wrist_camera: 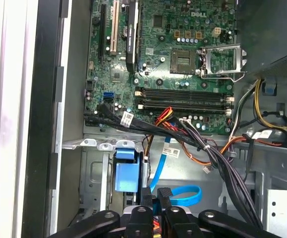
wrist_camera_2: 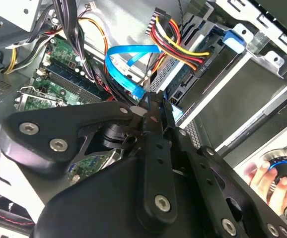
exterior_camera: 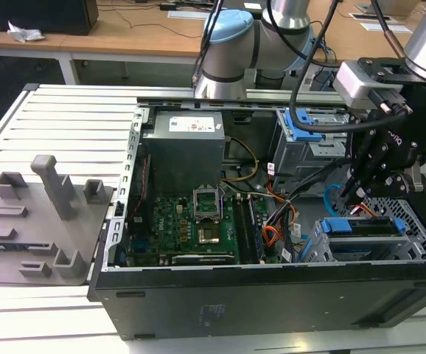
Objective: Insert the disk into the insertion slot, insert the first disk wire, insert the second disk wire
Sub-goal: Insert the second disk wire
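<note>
White slatted workbench (exterior_camera: 65, 125) carrying opened black computer tower (exterior_camera: 272, 295).
Silver-grey disk (exterior_camera: 360, 237) in bright blue frame seated in perforated grey insertion slot (exterior_camera: 412, 221); black gripper (exterior_camera: 362, 193) just above, fingers closed on glossy light-blue looping cable (wrist_camera: 183, 196).

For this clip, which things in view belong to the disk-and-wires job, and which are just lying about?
Belongs to the job:
- disk, seated in the insertion slot
- second disk wire, light-blue loop
- gripper, jaws closed on that wire

Just lying about:
- grey fixture plate
- motherboard
- power supply
- a hand
</note>
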You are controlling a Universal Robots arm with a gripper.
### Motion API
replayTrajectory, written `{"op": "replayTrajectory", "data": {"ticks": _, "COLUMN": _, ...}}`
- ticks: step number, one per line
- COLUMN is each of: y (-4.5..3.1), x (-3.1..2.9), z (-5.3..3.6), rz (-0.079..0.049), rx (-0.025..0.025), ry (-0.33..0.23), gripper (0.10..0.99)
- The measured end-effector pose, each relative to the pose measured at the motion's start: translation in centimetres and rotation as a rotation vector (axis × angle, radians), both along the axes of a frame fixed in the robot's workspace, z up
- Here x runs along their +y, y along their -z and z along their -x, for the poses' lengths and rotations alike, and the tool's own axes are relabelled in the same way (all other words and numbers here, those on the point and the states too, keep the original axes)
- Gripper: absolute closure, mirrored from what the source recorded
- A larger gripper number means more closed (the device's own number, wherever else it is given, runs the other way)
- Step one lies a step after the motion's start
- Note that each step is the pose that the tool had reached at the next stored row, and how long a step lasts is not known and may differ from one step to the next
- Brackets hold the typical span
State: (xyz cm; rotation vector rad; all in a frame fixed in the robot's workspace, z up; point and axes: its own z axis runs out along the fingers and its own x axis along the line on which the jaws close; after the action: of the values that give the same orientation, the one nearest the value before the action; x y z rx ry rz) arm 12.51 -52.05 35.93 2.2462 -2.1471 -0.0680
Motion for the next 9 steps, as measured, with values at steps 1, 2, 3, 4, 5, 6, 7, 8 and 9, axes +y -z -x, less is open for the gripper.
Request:
{"op": "replayTrajectory", "data": {"ticks": 1, "y": 0.00, "x": 0.00, "z": -0.22, "rz": 0.000, "rx": 0.0000, "ry": 0.000, "gripper": 0.925}}
{"op": "replayTrajectory", "data": {"ticks": 2, "y": 0.02, "x": 0.01, "z": -0.66, "rz": 0.000, "rx": 0.0005, "ry": 0.000, "gripper": 0.925}}
{"op": "replayTrajectory", "data": {"ticks": 3, "y": 0.03, "x": -0.05, "z": -0.69, "rz": 0.000, "rx": 0.0005, "ry": 0.000, "gripper": 0.925}}
{"op": "replayTrajectory", "data": {"ticks": 4, "y": 0.04, "x": -0.18, "z": -0.69, "rz": 0.000, "rx": 0.0005, "ry": 0.000, "gripper": 0.925}}
{"op": "replayTrajectory", "data": {"ticks": 5, "y": 0.04, "x": -0.31, "z": -0.69, "rz": 0.000, "rx": 0.0005, "ry": 0.000, "gripper": 0.925}}
{"op": "replayTrajectory", "data": {"ticks": 6, "y": 0.05, "x": -0.50, "z": -0.69, "rz": 0.000, "rx": 0.0006, "ry": 0.000, "gripper": 0.925}}
{"op": "replayTrajectory", "data": {"ticks": 7, "y": 0.05, "x": -0.67, "z": -0.69, "rz": 0.000, "rx": 0.0005, "ry": 0.000, "gripper": 0.925}}
{"op": "replayTrajectory", "data": {"ticks": 8, "y": 0.08, "x": -0.91, "z": -0.70, "rz": 0.000, "rx": 0.0005, "ry": 0.000, "gripper": 0.925}}
{"op": "replayTrajectory", "data": {"ticks": 9, "y": 0.10, "x": -1.16, "z": -0.69, "rz": 0.000, "rx": 0.0005, "ry": 0.000, "gripper": 0.925}}
